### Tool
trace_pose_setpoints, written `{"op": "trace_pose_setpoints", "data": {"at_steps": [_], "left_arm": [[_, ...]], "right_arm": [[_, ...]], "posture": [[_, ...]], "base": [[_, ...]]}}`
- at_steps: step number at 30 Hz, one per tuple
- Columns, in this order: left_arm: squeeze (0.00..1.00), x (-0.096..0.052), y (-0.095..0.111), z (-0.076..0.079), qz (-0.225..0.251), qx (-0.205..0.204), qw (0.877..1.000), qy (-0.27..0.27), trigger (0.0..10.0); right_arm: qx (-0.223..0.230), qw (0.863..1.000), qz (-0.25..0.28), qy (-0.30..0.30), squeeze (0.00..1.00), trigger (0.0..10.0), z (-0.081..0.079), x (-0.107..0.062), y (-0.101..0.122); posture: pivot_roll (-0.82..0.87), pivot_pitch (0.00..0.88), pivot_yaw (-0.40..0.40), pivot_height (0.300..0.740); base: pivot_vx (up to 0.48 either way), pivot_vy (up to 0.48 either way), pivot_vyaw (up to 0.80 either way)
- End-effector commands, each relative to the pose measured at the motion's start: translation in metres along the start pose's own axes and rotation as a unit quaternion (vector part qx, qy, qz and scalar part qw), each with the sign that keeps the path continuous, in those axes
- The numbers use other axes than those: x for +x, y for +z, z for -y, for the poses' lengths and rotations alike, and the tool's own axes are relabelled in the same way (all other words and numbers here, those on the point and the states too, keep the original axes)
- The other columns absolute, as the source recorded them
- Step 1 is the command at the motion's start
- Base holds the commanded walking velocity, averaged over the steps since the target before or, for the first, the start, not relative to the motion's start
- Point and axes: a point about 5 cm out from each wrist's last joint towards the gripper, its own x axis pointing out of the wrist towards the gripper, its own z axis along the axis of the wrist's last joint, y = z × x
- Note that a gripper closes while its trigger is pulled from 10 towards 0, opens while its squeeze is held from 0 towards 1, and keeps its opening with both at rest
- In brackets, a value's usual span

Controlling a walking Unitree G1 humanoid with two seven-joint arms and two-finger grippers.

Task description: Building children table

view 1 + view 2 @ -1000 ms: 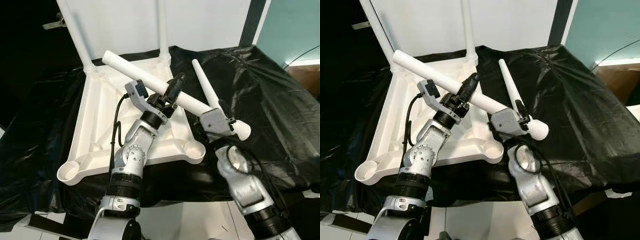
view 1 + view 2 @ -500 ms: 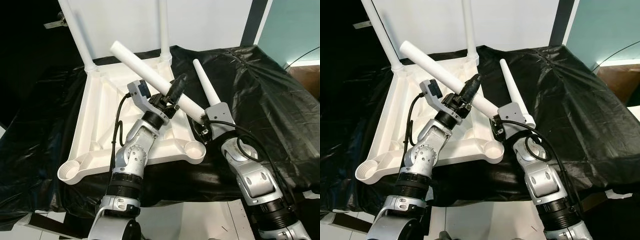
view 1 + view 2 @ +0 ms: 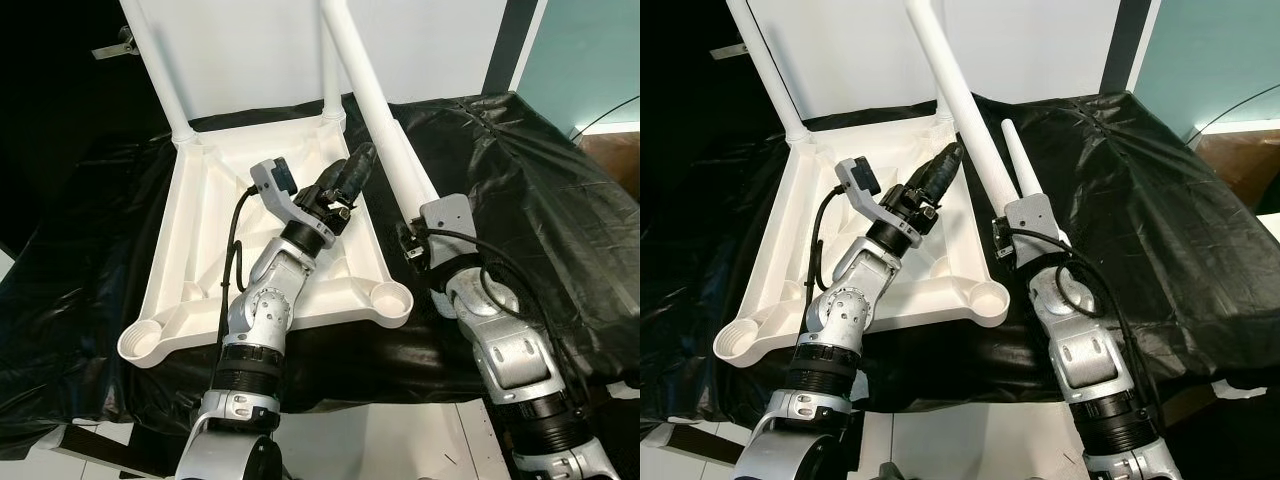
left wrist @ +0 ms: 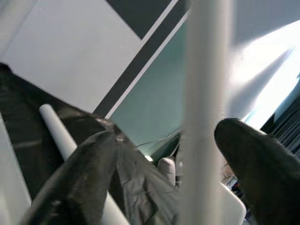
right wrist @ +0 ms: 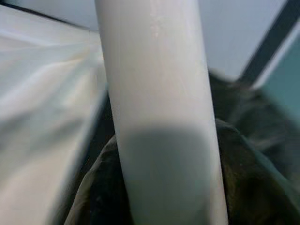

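You are looking at the white tabletop (image 3: 215, 235) lying upside down on a black sheet (image 3: 520, 190), with two legs already standing in the sockets at its far corners and the two near corner sockets waiting open. Your right gripper (image 3: 412, 215) is clamping the loose table leg (image 3: 375, 100) near its lower end and is holding it steeply upright, just beside the tabletop's right edge, over the black sheet. Your left gripper (image 3: 352, 172) is hovering over the middle of the tabletop with its fingers spread and nothing between them pinched. Another spare leg (image 3: 1020, 170) is lying on the sheet just behind the held one. Judging by its look, the leg is a hollow, stiff plastic tube: light, but smooth and likely slippery, and its length is giving the top plenty of leverage to swing, so gripping low near the thick end, as you are doing, seems sensible for steering it into the socket. The head views are giving you the leg's tilt and its place against the socket; the right wrist view is showing the tube seated between the dark fingers (image 5: 243, 183), while the left wrist view is showing the leg passing unclamped just beyond that gripper's parted fingers (image 4: 255, 164).
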Motion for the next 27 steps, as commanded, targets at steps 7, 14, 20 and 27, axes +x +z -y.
{"op": "trace_pose_setpoints", "data": {"at_steps": [7,14,20,27], "left_arm": [[0.93,0.001,-0.002,-0.002,-0.002,0.008,1.0,0.012,10.0],[0.91,0.002,-0.002,-0.003,-0.003,0.006,1.0,0.013,10.0],[0.02,0.0,-0.003,-0.005,-0.003,0.007,1.0,0.017,10.0],[0.0,0.0,-0.003,-0.005,-0.003,0.007,1.0,0.018,10.0]], "right_arm": [[-0.126,0.989,0.075,-0.026,0.0,0.0,-0.019,-0.009,0.009],[-0.203,0.975,0.093,-0.015,0.0,0.0,-0.026,-0.007,0.005],[-0.277,0.952,0.126,0.007,0.0,0.0,-0.042,-0.012,0.0],[-0.291,0.948,0.128,0.012,0.0,0.0,-0.043,-0.014,-0.005]], "posture": [[-0.13,0.019,0.079,0.74],[-0.12,0.023,0.081,0.74],[-0.12,0.022,0.079,0.74],[-0.12,0.023,0.079,0.74]], "base": [[0.0,0.0,0.0],[0.0,0.0,0.0],[0.0,0.0,0.0],[0.0,0.0,0.0]]}}
